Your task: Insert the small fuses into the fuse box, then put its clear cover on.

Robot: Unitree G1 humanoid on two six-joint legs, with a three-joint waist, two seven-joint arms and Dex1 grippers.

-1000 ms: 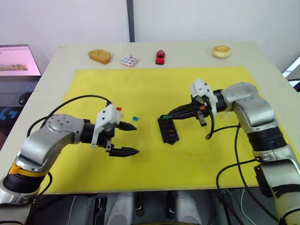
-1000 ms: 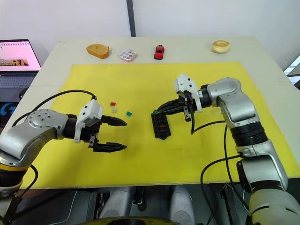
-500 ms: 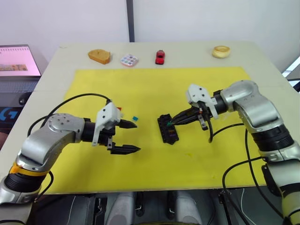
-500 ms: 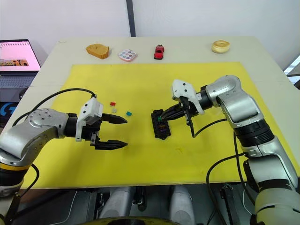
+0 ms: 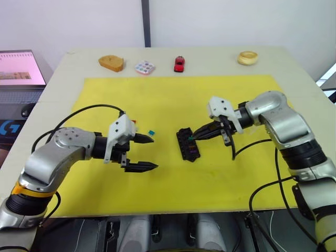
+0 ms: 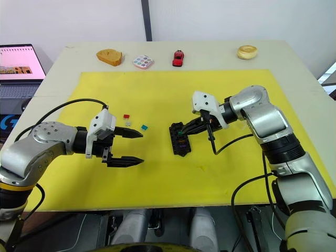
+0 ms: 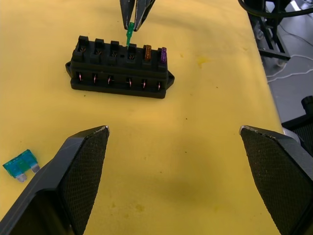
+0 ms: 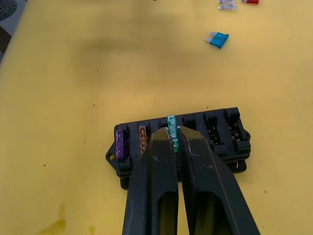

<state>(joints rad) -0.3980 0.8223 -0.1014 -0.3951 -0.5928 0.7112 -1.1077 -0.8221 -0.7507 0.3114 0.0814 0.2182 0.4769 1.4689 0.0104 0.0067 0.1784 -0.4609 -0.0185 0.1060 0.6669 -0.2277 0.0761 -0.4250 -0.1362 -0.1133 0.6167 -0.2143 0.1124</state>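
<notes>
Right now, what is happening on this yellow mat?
The right gripper is shut on a green fuse and holds it at a slot of the black fuse box, next to the orange fuse and purple fuse already seated. The left gripper hovers open beside it. A teal fuse, a red fuse and a pale fuse lie loose on the yellow mat.

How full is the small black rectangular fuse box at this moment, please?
Partly full: the small black rectangular fuse box holds an orange fuse and a purple fuse; the right gripper presses a green fuse into another slot.
</notes>
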